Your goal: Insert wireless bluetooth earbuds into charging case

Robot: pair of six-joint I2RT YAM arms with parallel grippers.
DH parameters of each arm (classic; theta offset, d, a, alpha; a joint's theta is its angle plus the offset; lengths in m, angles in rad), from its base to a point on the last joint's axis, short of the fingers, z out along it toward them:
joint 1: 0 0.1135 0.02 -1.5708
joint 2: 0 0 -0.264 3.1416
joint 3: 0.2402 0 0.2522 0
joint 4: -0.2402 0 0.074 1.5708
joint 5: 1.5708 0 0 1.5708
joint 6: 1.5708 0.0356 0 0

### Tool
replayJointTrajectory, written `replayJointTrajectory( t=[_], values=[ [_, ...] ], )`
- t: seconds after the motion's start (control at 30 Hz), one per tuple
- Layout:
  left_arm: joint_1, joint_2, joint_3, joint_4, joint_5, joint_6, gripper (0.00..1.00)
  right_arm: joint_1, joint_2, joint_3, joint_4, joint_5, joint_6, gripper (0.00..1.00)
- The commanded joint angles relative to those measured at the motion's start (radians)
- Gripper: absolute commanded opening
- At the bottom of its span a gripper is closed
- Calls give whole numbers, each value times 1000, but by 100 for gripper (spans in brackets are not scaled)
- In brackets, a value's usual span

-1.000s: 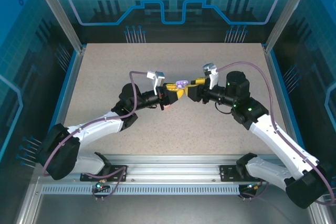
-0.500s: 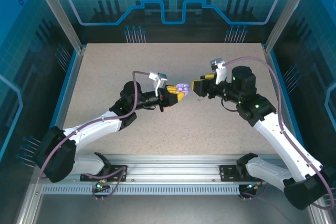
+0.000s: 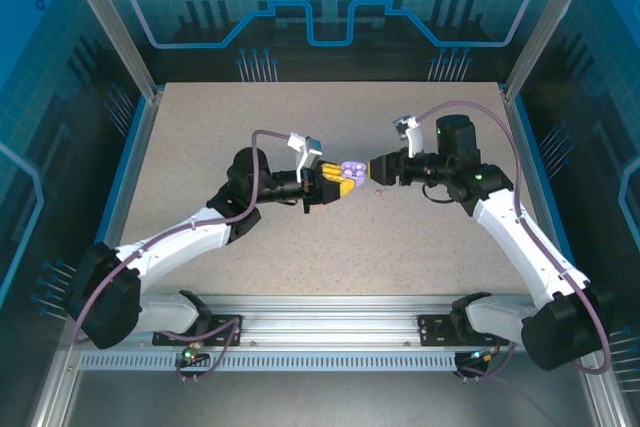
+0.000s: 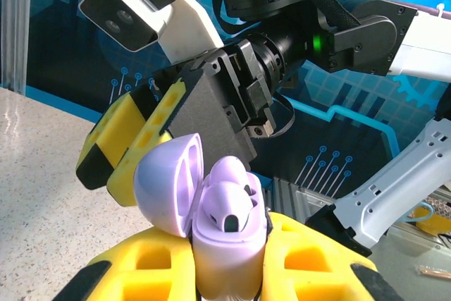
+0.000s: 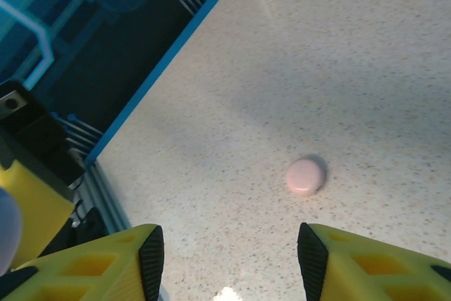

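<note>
Pointing toward the empty, spread right gripper (image 5: 230,250), open case (image 4: 227,241) sits clamped in left gripper (image 4: 229,276).

Top view: bright, even overhead light on the table (image 3: 400,247), with faint, soft shadows; the blue walls (image 3: 60,147) are dim. Left wrist view: purple case (image 4: 229,252) sharp, soft sheen on its lid, background mildly soft. Right wrist view: 1 broad, soft shadow band crosses the table; pink disc (image 5: 306,176) slightly soft; small glare spot at the bottom edge.
</note>
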Motion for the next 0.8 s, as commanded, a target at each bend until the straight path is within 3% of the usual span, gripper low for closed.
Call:
replayJointTrajectory(
  t=[0.0,0.53,0.77],
  values=[
    [-6,26,41,29,46,6,8,-11,12,15,13,-103,-20,55],
    [32,105,60,50,36,-139,8,-9,-48,-15,99,-164,-23,53],
    [51,106,56,14,-16,-163,8,-10,-60,-12,49,-106,-46,53]
  ],
)
